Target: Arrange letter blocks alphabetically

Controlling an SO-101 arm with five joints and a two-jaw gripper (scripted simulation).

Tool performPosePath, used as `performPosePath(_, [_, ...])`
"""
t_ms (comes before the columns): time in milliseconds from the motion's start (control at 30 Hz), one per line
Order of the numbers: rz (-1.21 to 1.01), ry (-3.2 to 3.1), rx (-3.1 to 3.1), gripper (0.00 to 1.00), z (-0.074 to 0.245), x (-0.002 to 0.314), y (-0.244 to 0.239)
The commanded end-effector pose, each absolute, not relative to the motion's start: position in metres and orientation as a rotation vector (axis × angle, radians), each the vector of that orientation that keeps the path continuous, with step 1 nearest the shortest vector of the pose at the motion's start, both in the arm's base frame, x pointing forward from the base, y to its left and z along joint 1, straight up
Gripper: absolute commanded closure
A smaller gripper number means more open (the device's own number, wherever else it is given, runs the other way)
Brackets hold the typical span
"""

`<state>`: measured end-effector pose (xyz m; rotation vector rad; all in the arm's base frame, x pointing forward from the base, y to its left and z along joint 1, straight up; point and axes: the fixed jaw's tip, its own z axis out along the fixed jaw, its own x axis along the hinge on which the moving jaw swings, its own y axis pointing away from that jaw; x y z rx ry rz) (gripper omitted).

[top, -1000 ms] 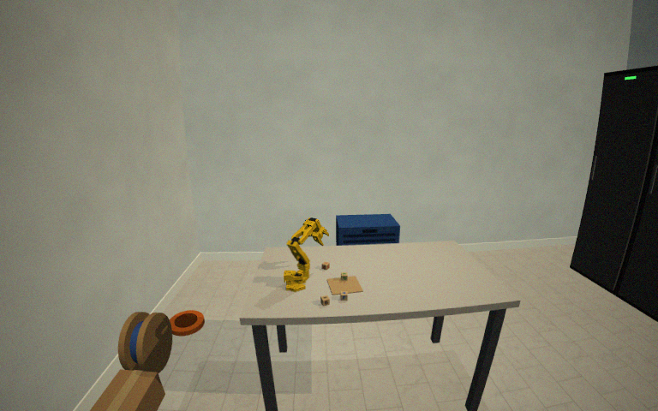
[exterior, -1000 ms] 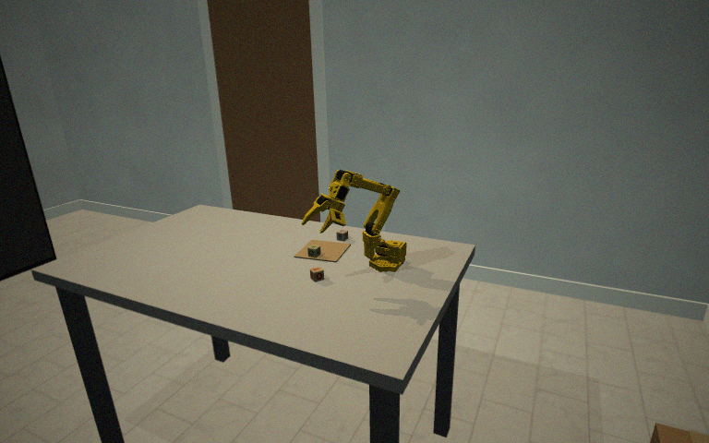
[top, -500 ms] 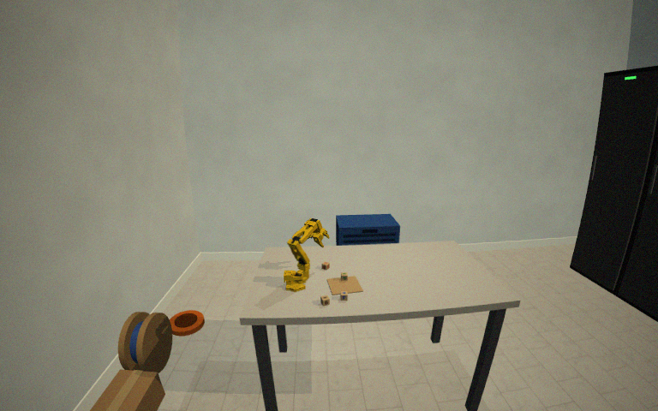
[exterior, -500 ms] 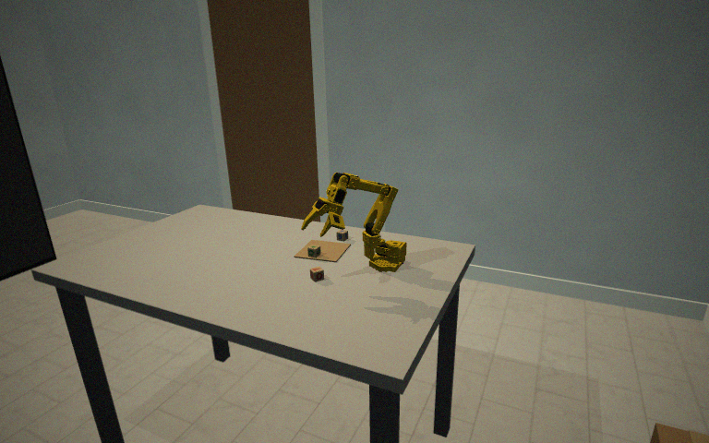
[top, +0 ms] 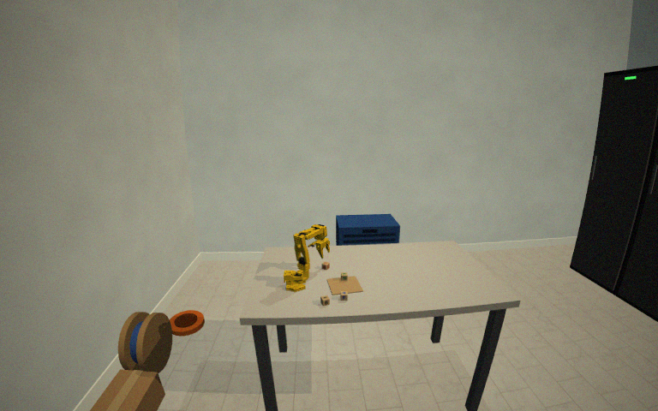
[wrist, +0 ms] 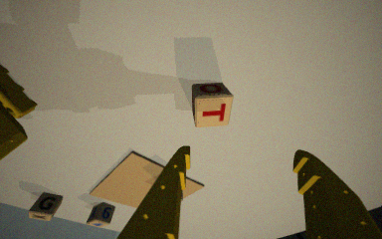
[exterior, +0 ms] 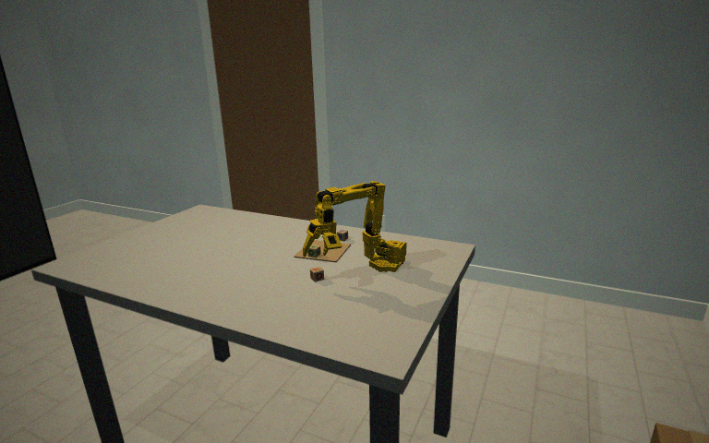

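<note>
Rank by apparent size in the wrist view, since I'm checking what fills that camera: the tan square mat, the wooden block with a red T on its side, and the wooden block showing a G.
1. Tan square mat, partly hidden by a yellow finger.
2. Wooden block with the red T.
3. Wooden block showing a G.

Nearness may account for the difference between the two blocks.

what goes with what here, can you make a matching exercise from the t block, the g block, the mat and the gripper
Things:
1. block with a red T
2. block with a G
3. mat
4. gripper

States:
a. tan, lying flat on the table
b. fingers apart, nothing between them
c. close beside another block
d. alone on the table, ahead of the fingers

Pairs: 1-d, 2-c, 3-a, 4-b
</note>
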<state>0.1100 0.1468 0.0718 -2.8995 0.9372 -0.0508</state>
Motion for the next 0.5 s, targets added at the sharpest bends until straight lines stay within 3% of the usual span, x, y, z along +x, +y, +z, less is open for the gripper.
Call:
performPosePath(0, [-0.07,0.924,-2.86,0.65,0.0772,0.1164,0.1539])
performPosePath(467, [-0.062,0.929,-2.876,0.65,0.0743,0.1159,0.1532])
